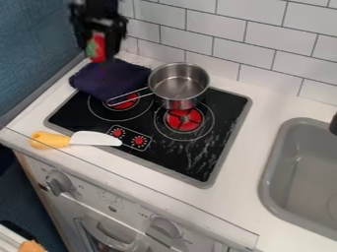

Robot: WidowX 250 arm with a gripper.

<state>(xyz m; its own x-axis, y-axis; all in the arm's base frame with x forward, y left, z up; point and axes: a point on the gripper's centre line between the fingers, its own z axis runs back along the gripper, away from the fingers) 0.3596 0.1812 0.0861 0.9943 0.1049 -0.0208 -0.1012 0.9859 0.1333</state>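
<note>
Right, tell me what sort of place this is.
It looks like a small kitchen, probably a toy one: there's a stovetop with red burners, a metal pot on it, and a gray sink off to the side.

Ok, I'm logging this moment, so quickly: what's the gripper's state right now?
Gripper: closed on a small red and green object, above the dark purple cloth.

Gray sink (268, 183), white tiles (243, 46), 2 gray knobs (60, 182)

Red-and-green object (99, 48), held upright above dark cloth (111, 80).
</note>
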